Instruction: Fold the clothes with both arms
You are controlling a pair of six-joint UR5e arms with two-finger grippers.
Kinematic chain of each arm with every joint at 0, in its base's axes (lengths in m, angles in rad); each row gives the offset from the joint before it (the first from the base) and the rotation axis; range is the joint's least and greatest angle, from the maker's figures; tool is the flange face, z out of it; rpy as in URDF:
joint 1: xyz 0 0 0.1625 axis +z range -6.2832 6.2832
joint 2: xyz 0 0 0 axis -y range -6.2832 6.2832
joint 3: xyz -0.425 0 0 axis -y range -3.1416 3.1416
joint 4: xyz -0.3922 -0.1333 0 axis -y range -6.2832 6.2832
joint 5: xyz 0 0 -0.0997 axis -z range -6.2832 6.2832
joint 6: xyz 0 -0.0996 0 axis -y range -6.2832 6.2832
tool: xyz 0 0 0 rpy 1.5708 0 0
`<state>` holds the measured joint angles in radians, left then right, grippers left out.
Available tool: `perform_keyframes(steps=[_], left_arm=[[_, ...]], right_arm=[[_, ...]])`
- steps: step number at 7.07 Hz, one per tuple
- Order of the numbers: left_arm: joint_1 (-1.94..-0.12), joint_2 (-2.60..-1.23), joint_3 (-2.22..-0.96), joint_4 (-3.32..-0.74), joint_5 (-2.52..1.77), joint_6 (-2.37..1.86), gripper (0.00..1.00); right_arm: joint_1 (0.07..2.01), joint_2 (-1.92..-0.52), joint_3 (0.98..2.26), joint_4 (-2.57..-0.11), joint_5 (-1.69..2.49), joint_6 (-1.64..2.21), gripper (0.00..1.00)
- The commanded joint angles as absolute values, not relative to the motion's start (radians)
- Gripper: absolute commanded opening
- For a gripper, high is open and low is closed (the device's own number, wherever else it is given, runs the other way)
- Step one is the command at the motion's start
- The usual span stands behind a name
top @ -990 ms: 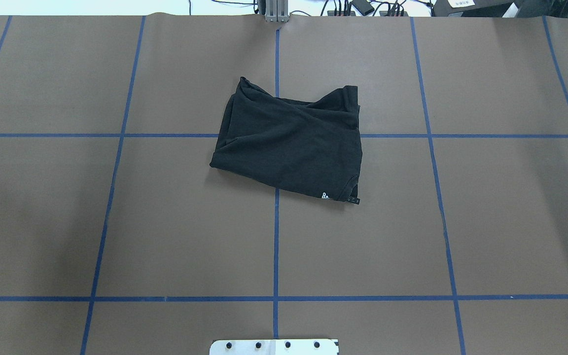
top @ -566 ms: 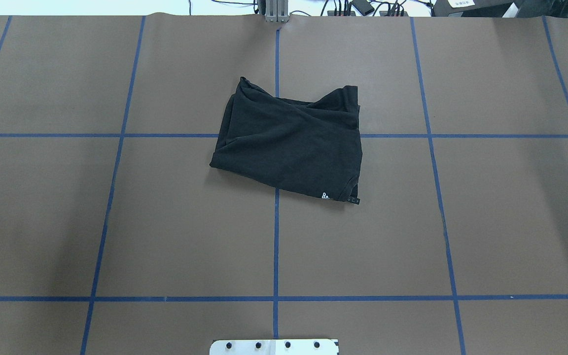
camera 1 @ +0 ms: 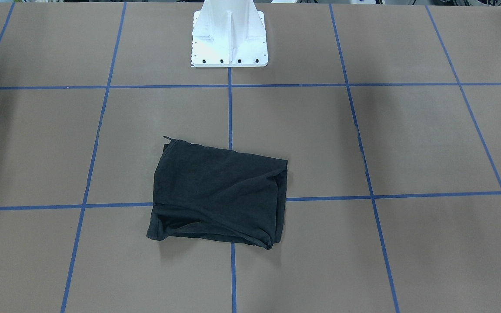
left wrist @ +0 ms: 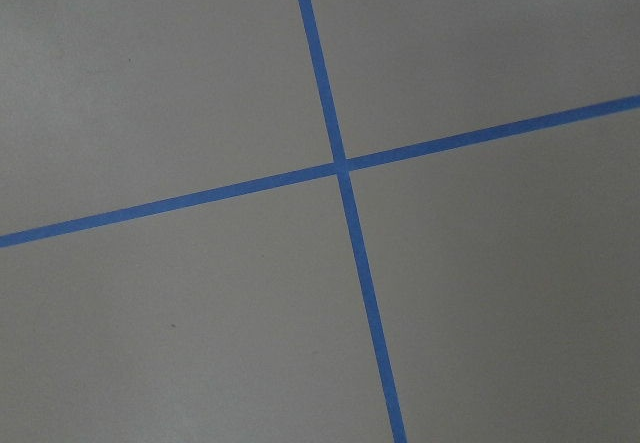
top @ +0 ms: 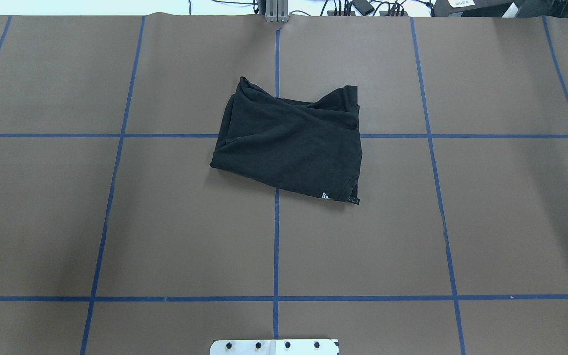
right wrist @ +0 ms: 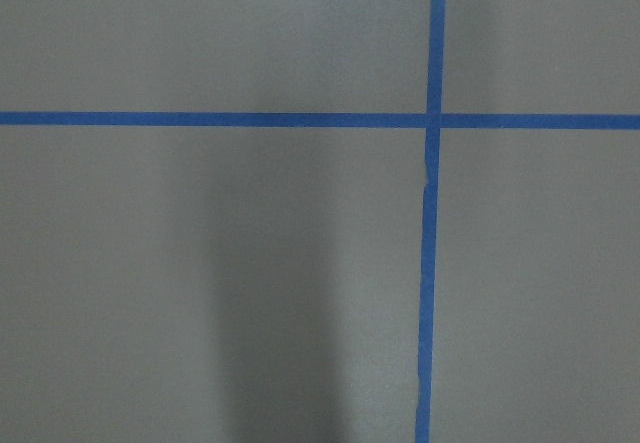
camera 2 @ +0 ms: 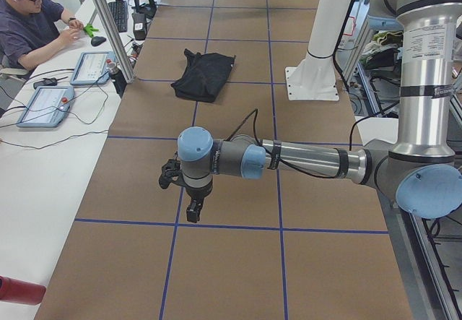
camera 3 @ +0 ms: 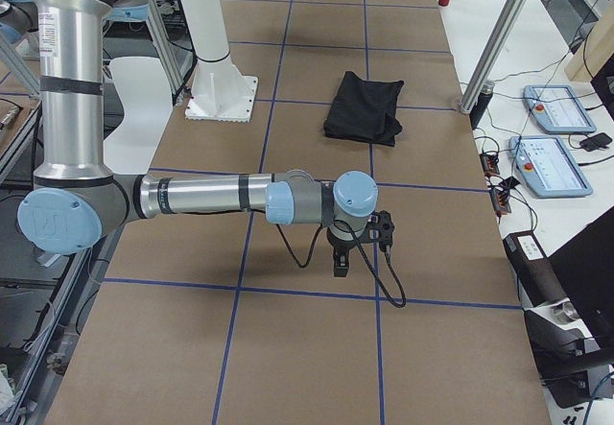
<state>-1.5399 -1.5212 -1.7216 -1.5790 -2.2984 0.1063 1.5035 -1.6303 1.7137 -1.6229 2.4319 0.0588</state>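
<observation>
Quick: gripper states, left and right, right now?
Left gripper: cannot tell if open or shut, seen only from the side; well away from the T-shirt.
Right gripper: cannot tell either; also away from the T-shirt.

The surface (top: 165, 222) is covered in brown sheet, marked into a grid by blue tape lines (top: 275, 246). One tape line (right wrist: 428, 263) shows a small break just below a crossing in the right wrist view. A white pedestal mount (camera 1: 229, 39) is bolted on the centre line at the robot's edge, with four dark bolt heads along its front flange. An aluminium post (top: 275, 12) and loose cables (top: 363, 7) lie beyond the far edge. A white side surface (camera 2: 43, 161) carries two control tablets (camera 2: 45, 105), both cabled. A person (camera 2: 32, 24) sits at it. A red cylinder (camera 2: 22, 291) lies at its near end.
</observation>
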Motion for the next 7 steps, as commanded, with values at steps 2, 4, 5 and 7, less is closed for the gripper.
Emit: perform_keyframes(steps=[2, 4, 5, 7], left_arm=[[-1.540, -1.522, -1.718, -1.577, -2.298, 0.103, 1.00], [-1.540, -1.520, -1.721, -1.578, -2.298, 0.104, 1.00], [-1.540, -1.514, -1.727, -1.578, -2.298, 0.110, 1.00], [-1.540, -1.514, -1.730, -1.578, -2.296, 0.110, 1.00]], right_arm=[[1.503, -1.664, 1.735, -1.621, 2.418, 0.055, 1.00], [1.516, -1.672, 1.733, -1.620, 2.410, 0.040, 1.00], [1.537, -1.675, 1.733, -1.620, 2.407, 0.038, 1.00], [1.540, -1.686, 1.732, -1.614, 2.376, 0.037, 1.00]])
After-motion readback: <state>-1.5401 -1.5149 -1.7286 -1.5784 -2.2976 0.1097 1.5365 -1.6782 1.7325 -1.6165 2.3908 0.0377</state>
